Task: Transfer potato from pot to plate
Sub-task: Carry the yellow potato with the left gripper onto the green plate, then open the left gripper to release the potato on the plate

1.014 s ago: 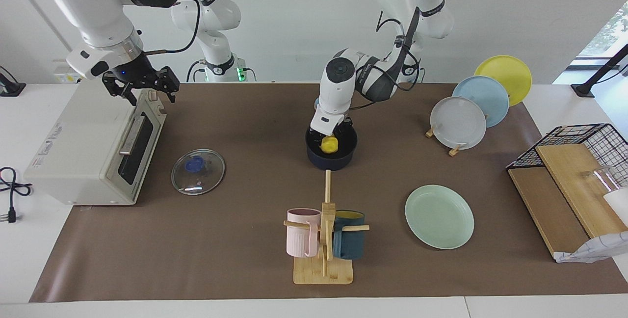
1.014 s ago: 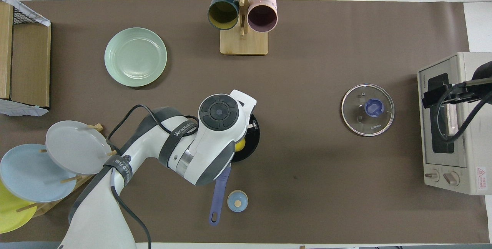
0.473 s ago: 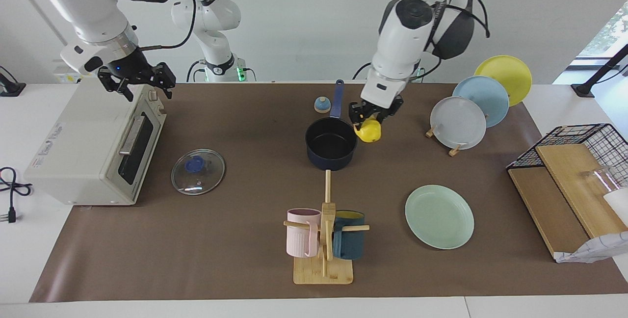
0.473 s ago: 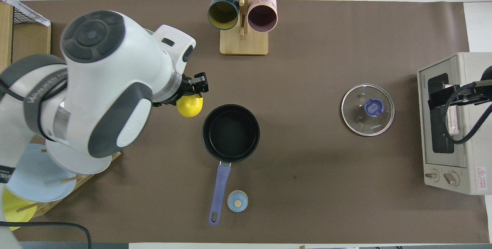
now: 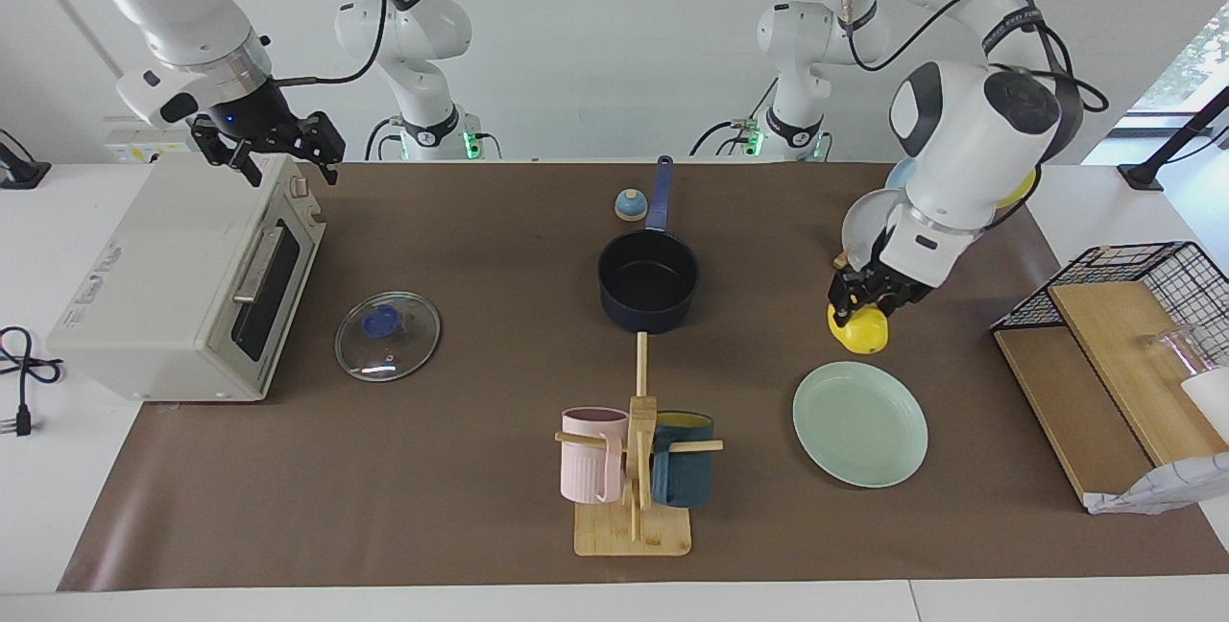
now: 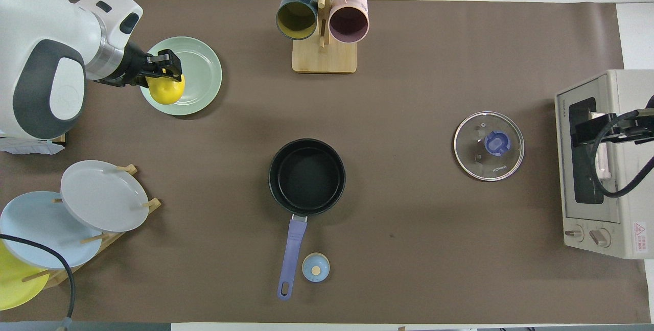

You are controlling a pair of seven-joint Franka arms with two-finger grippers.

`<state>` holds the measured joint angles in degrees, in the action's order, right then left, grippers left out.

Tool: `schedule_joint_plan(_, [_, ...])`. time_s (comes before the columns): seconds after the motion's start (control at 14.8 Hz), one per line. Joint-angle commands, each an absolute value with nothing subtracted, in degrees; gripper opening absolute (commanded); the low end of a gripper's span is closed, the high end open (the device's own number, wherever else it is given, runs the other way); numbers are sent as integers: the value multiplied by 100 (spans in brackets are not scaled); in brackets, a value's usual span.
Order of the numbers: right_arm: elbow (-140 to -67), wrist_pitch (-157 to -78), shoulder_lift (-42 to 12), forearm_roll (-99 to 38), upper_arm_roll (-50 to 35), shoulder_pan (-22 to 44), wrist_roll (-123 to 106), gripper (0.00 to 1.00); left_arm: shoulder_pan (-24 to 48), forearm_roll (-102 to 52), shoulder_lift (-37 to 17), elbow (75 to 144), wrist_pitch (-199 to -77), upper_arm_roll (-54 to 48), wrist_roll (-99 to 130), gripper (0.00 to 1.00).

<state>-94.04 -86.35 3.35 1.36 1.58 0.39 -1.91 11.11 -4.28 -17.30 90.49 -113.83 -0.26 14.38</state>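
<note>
The yellow potato (image 5: 859, 331) (image 6: 165, 90) hangs in the air in my left gripper (image 5: 857, 308) (image 6: 164, 69), which is shut on it from above. In the overhead view the potato covers the rim of the mint-green plate (image 5: 864, 435) (image 6: 200, 68) at the side toward the left arm's end of the table. The dark navy pot (image 5: 647, 282) (image 6: 306, 176) stands mid-table with nothing in it, its blue handle (image 6: 291, 257) pointing toward the robots. My right gripper (image 5: 272, 154) waits open above the toaster oven.
A toaster oven (image 5: 173, 286) stands at the right arm's end, with a glass lid (image 5: 388, 335) beside it. The mug rack (image 5: 634, 468) is farther out than the pot. A plate rack (image 5: 898, 240), a wire basket (image 5: 1152, 281) and a small blue knob (image 5: 630, 205) are also on the table.
My left gripper lifted the potato out of the pot and carried it toward the left arm's end, to over the mint-green plate's rim. The right gripper barely moved.
</note>
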Motion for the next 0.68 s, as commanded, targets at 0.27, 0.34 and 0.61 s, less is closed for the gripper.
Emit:
schedule_joint_plan(0.27, [-9422,-8587,378,70,149,35,-35,100,721,79,-2961,8833,-12549,-105,914,0])
schedule_joint_plan(0.34, [-9422,-8596,387,70,149,26,-35,100,695,114,-2971,8842,-12629,-105,914,0])
schedule_joint_plan(0.61, [-9448,-8604,378,70,149,-9,-35,100,756,123,-3120,9008,-13016,-105,923,1])
